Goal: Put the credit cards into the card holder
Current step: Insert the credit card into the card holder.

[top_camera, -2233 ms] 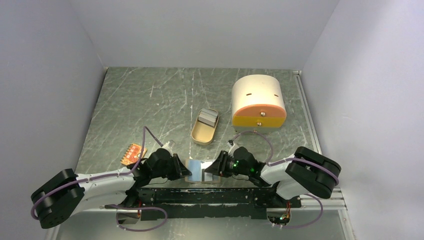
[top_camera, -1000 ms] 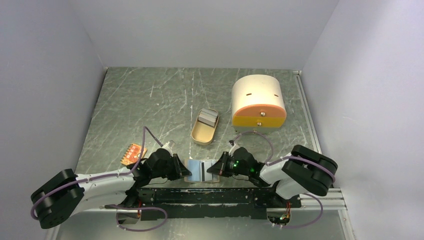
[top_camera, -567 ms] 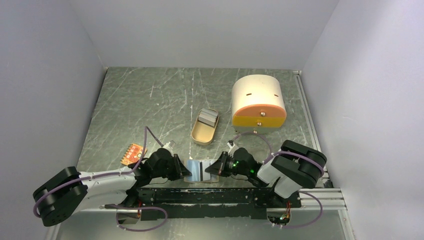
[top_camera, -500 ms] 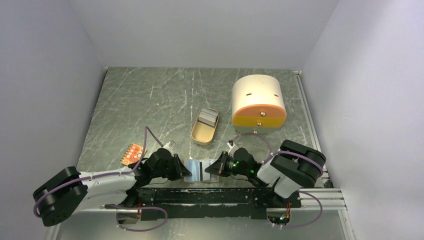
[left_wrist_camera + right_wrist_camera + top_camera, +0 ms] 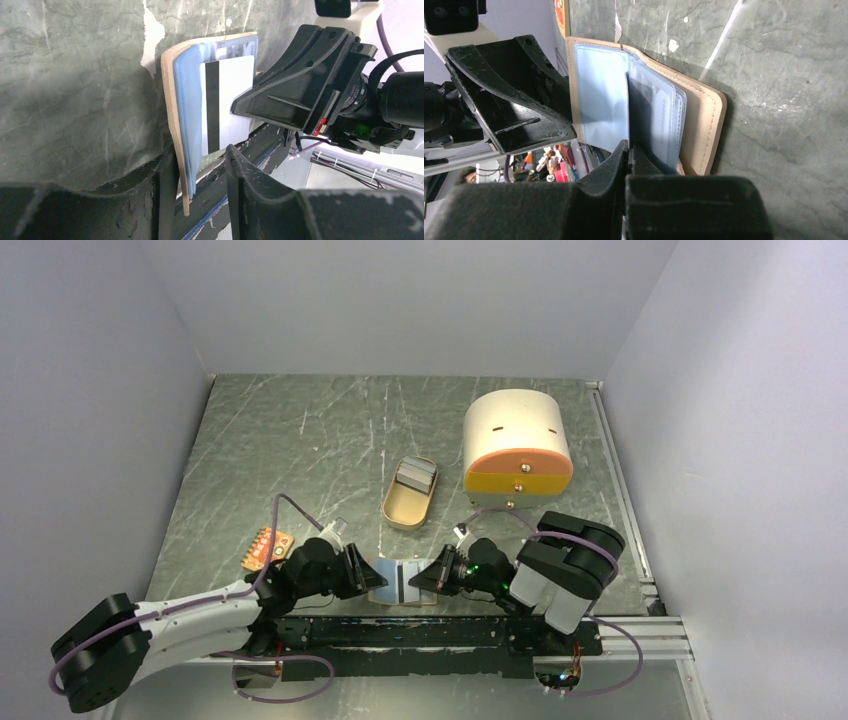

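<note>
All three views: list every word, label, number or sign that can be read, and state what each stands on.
No text can be read in any view.
White striped card: a dark stripe only, no print visible.
Card holder: plain, no lettering visible.
Orange-red piece: dots only, too small to read.
Cream box: no lettering visible.

The bench is a grey-green metal sheet, heavily scratched. At its far right stands a cream rounded box with an orange front. An oval tan tin tray lies near the middle, an orange-red dotted piece towards the left, and a beige card holder lies open at the near edge
</note>
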### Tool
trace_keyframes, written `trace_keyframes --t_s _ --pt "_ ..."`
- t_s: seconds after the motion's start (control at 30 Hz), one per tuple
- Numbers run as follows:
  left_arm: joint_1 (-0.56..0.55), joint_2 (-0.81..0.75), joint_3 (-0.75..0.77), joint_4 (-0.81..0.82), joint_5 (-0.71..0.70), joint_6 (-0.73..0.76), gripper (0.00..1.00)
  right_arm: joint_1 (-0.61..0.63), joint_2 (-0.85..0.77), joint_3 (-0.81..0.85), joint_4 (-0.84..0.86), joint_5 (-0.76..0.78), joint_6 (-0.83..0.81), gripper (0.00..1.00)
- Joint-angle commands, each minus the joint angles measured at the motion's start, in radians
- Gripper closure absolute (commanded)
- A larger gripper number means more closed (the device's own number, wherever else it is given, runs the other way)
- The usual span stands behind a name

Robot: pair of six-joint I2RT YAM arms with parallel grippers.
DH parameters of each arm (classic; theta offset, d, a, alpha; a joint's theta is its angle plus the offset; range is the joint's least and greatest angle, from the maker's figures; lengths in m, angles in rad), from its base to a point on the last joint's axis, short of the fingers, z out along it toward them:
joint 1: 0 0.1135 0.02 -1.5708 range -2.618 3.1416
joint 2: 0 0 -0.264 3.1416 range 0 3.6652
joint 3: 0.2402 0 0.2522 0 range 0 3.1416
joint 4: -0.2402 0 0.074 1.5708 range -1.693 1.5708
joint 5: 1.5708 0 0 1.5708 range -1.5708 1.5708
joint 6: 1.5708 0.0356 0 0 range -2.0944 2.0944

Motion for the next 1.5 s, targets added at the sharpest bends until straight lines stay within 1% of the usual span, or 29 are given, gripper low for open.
trace_keyframes --t_s 0.0,0.07,0.13,0.2,0.27,0.33,0.37,0.43,0.57,0.73,0.8,0.83,0.9,0.93,1.03,1.17,1.33,1.47 --pt "0.004 -0.051 -0.034 -0.025 -0.031 -0.020 0.59 -0.008 0.062 -0.024 0.105 -0.018 0.016 1.00" --pt "0.005 -0.064 -0.040 -0.040 -0.038 -0.024 0.63 -0.011 0.083 -0.026 0.132 -0.023 0.021 1.00" --pt "0.006 -0.073 -0.039 -0.058 -0.047 -0.024 0.69 -0.014 0.098 -0.027 0.153 -0.029 0.026 1.00" --pt "0.007 -0.077 -0.034 -0.079 -0.052 -0.024 0.74 -0.018 0.110 -0.031 0.174 -0.030 0.029 1.00" --pt "0.007 -0.071 -0.028 -0.102 -0.059 -0.024 0.72 -0.018 0.121 -0.033 0.183 -0.032 0.030 1.00" --pt "0.007 -0.057 -0.022 -0.114 -0.058 -0.020 0.65 -0.019 0.133 -0.037 0.201 -0.032 0.033 1.00" --pt "0.007 -0.049 -0.020 -0.112 -0.051 -0.019 0.63 -0.019 0.140 -0.038 0.210 -0.033 0.035 1.00" --pt "0.007 -0.037 -0.020 -0.101 -0.045 -0.017 0.63 -0.020 0.152 -0.039 0.223 -0.035 0.039 1.00" --pt "0.007 -0.046 -0.014 -0.126 -0.059 -0.020 0.66 -0.024 0.180 -0.047 0.265 -0.040 0.050 1.00" --pt "0.007 -0.100 -0.018 -0.173 -0.081 -0.029 0.68 -0.028 0.213 -0.052 0.308 -0.047 0.060 1.00" --pt "0.007 -0.118 -0.023 -0.180 -0.084 -0.031 0.72 -0.031 0.219 -0.053 0.322 -0.050 0.062 1.00" --pt "0.007 -0.128 -0.028 -0.179 -0.082 -0.032 0.77 -0.030 0.222 -0.054 0.327 -0.052 0.062 1.00" --pt "0.007 -0.136 -0.040 -0.161 -0.075 -0.035 0.89 -0.031 0.224 -0.054 0.331 -0.051 0.061 1.00" --pt "0.007 -0.136 -0.049 -0.147 -0.071 -0.035 0.91 -0.031 0.222 -0.054 0.331 -0.052 0.059 1.00" --pt "0.007 -0.117 -0.059 -0.092 -0.047 -0.024 0.91 -0.033 0.214 -0.054 0.329 -0.053 0.055 1.00" --pt "0.007 -0.040 -0.037 -0.045 -0.012 0.005 0.91 -0.035 0.188 -0.058 0.315 -0.049 0.043 1.00" --pt "0.007 0.073 -0.025 0.061 0.050 0.027 0.91 -0.036 0.132 -0.057 0.240 -0.036 0.012 1.00" --pt "0.007 0.123 -0.018 0.119 0.082 0.041 0.91 -0.038 0.091 -0.056 0.173 -0.019 -0.016 1.00"
